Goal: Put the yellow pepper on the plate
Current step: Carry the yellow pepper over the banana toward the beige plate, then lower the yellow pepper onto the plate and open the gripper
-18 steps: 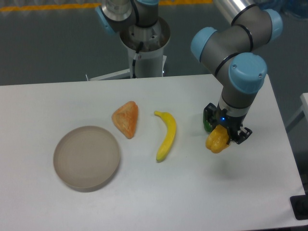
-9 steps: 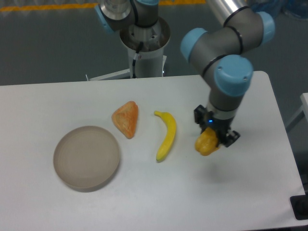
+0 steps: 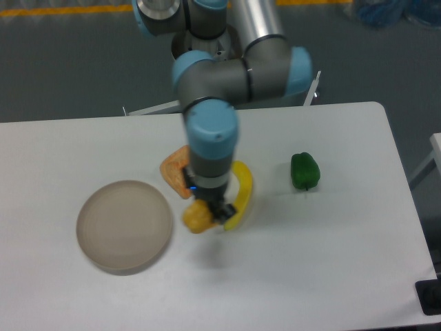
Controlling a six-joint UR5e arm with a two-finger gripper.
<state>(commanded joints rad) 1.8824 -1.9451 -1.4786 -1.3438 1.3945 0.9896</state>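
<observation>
The yellow pepper point(image 3: 196, 218) hangs in the air, held by my gripper point(image 3: 204, 209), which is shut on it. It hovers just right of the plate point(image 3: 124, 225), a round beige-grey dish on the left of the white table. The pepper is over the table between the plate's right rim and the banana, not over the dish itself. My arm's wrist hides the top of the pepper.
A yellow banana point(image 3: 242, 200) lies just right of the gripper, partly hidden by the arm. An orange wedge-shaped fruit point(image 3: 173, 167) sits behind the plate's right side. A green pepper point(image 3: 304, 171) stands to the right. The robot base point(image 3: 207, 41) is at the table's far edge.
The arm has swung left across the table, carrying the yellow pepper from the right side over the banana to beside the plate. The green pepper is now uncovered.
</observation>
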